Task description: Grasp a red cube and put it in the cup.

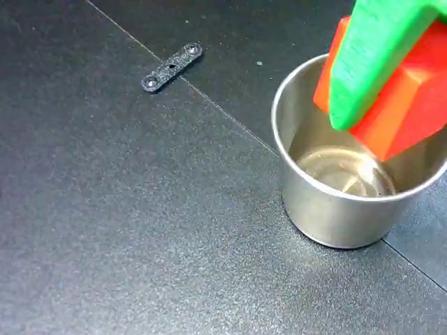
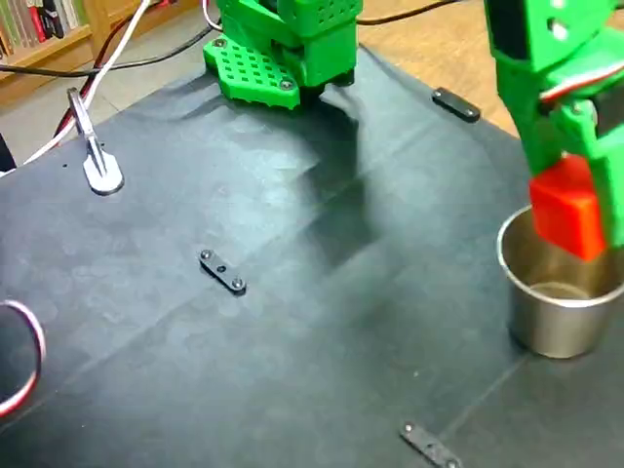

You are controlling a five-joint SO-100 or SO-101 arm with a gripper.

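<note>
Steel cup (image 1: 335,209) at right of both fixed views, upright on the dark mat (image 1: 140,244); its shiny bottom shows bare, nothing lying inside. Green gripper (image 1: 391,77) has its jaws clamped on the red cube (image 1: 408,105), held tilted just above the cup's rim, upper right of frame. Small black bracket (image 1: 172,67) lies on the mat, upper left, well apart.

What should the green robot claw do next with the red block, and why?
Probably open and let go. The green two-finger gripper holds the bright red cube right over the mouth of the shiny steel cup, its lower corner already past the rim, and the cup looks empty inside.
</note>
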